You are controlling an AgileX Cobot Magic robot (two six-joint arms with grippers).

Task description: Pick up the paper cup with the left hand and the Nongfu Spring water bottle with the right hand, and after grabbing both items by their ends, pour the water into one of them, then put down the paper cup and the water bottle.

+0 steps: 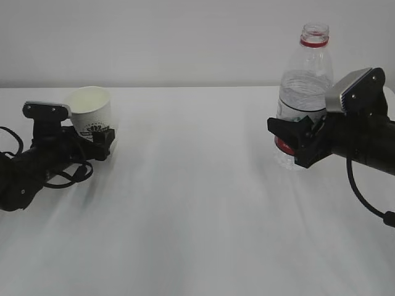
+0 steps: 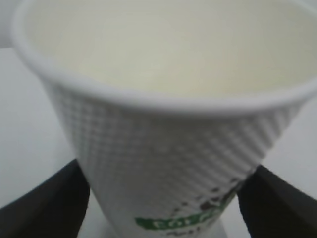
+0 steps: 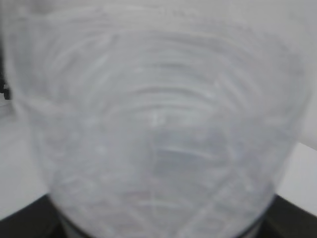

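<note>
Left claw (image 1: 102, 143): jaws spread wide either side of the paper cup (image 1: 92, 114), low on its body near the logo. Contact not confirmed in the left wrist view; a sliver of gap shows beside each dark finger, so I read it as released, cup standing on the bench (image 1: 197, 203) at far left.

Right claw (image 1: 296, 142): jaws flank the Nongfu Spring water bottle (image 1: 305, 86) at the red label, low on its body. Whether they press the plastic, cannot tell. Bottle upright, far right, cap off.

Risks, as judgement:
- Thin cup wall may crumple or pop out if the squeeze lands off-centre.
- Open bottle, low hold on a tall body: may tip or slop on lifting.
- Ribbed plastic may buckle and push water up.

Hard to make out: water level; right wrist view is pure blur. Cup base and bottle base hidden behind the claws.
</note>
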